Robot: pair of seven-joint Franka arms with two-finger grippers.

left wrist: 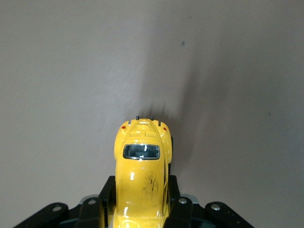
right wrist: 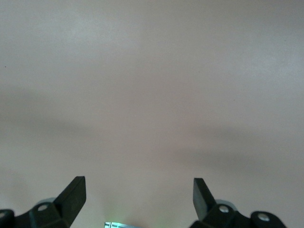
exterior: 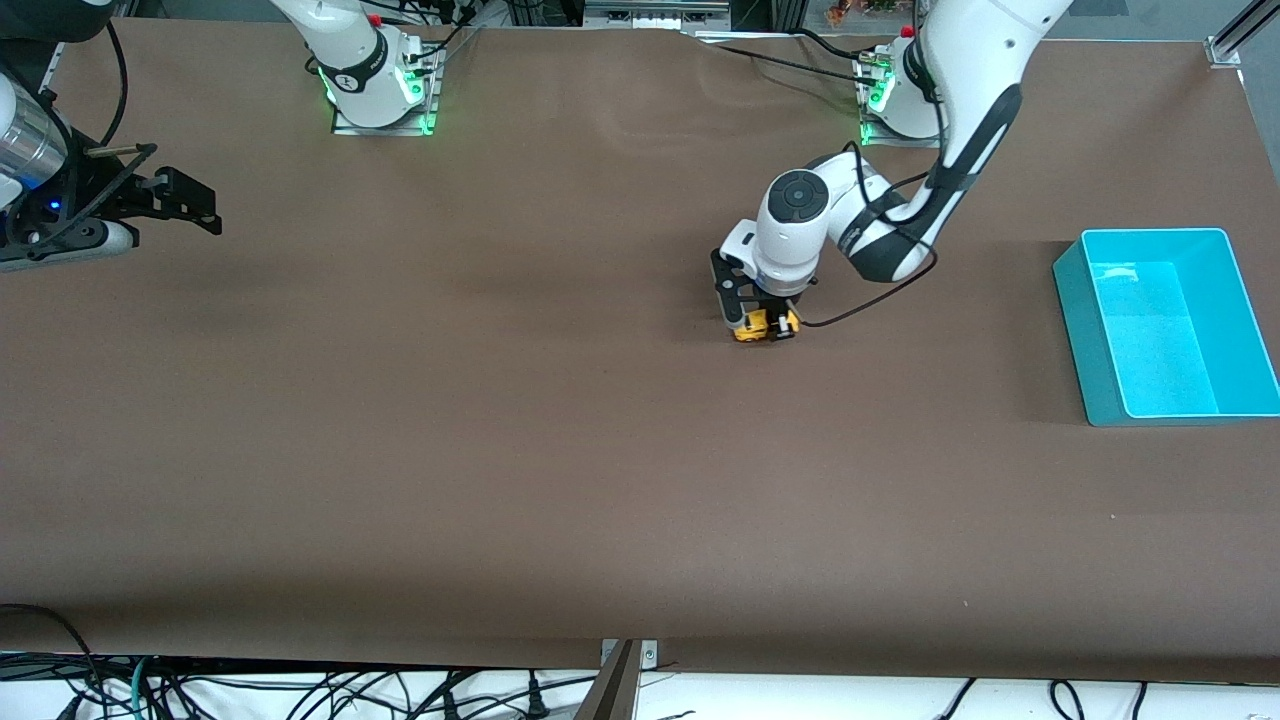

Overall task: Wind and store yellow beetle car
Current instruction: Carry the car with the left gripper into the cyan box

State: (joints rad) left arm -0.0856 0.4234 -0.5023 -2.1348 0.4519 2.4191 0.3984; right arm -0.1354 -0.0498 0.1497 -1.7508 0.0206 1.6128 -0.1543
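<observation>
Front view: the left claw (exterior: 765,322) is lowered to the brown surface (exterior: 500,450) near its middle, somewhat toward the left arm's end, with the white wrist housing directly above it. The yellow beetle car (exterior: 760,327) sits between the two black fingers, which close against its sides; the car appears to rest at or just above the surface, and the fingers grip it. A black cable loops from the wrist down beside the car.

Left wrist view: the yellow beetle car (left wrist: 142,175) lies lengthwise between the fingers (left wrist: 92,213) of the left claw (left wrist: 141,211), one finger pressed to each flank. Its rounded roof and one dark window face the camera, and two small red lamps and two short dark prongs mark the end pointing away from the wrist. A faint dark scuff shows on the roof paint.

A turquoise bin (exterior: 1165,325), rectangular and open-topped, stands on the surface at the left arm's end, well apart from the car and slightly nearer to the front camera.

The right claw (exterior: 185,200) is held over the right arm's end of the surface, at the edge of the front view; this arm waits. Right wrist view: the right claw (right wrist: 138,194) has its fingers (right wrist: 73,194) spread wide, with only bare surface between them.
</observation>
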